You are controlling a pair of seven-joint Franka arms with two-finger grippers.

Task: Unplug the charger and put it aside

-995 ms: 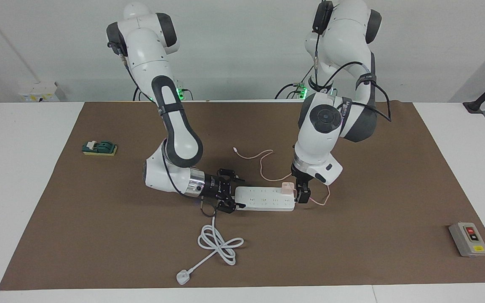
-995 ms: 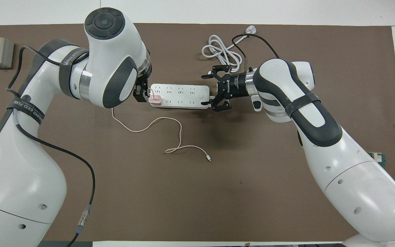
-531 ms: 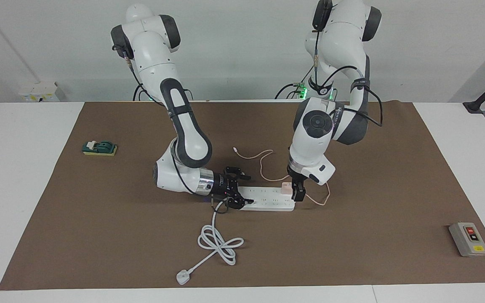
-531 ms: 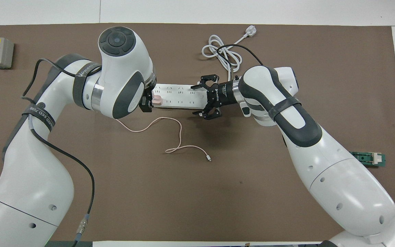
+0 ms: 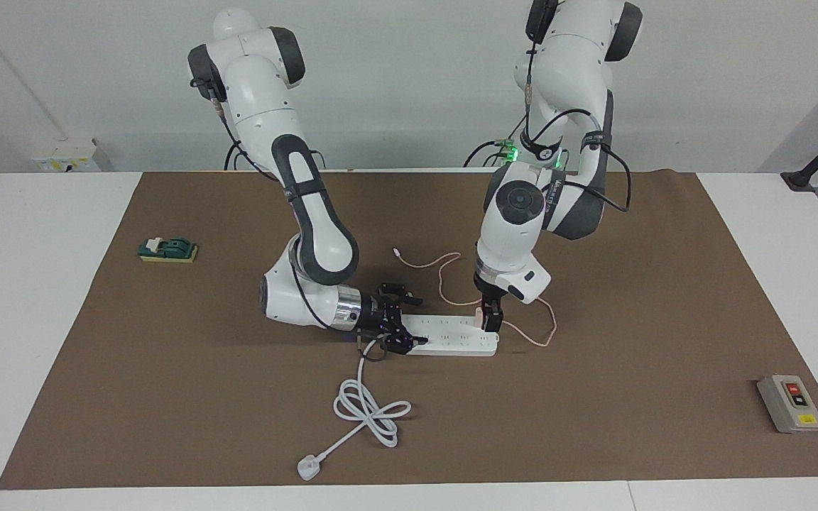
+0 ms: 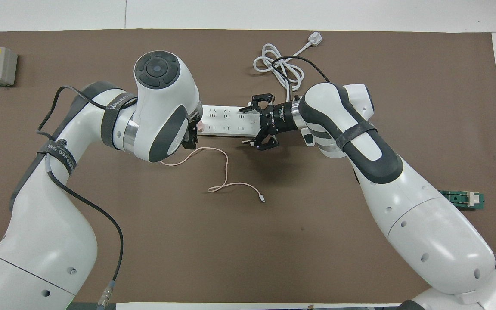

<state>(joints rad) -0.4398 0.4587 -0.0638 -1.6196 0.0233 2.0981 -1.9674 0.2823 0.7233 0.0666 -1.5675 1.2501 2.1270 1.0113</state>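
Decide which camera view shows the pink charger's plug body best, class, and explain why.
The facing view: the charger stands on the power strip at the left gripper. In the overhead view the left arm covers nearly all of it, leaving a pink sliver.

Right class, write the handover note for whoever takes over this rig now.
Left gripper: open, down at the charger, no grip yet.
Right gripper: low over the power strip's corded end.
Charger: plugged into the strip's end toward the left arm; its pink cable lies on the mat nearer the robots.
Done: approach only.
Left: grip charger, pull it out, place it aside.
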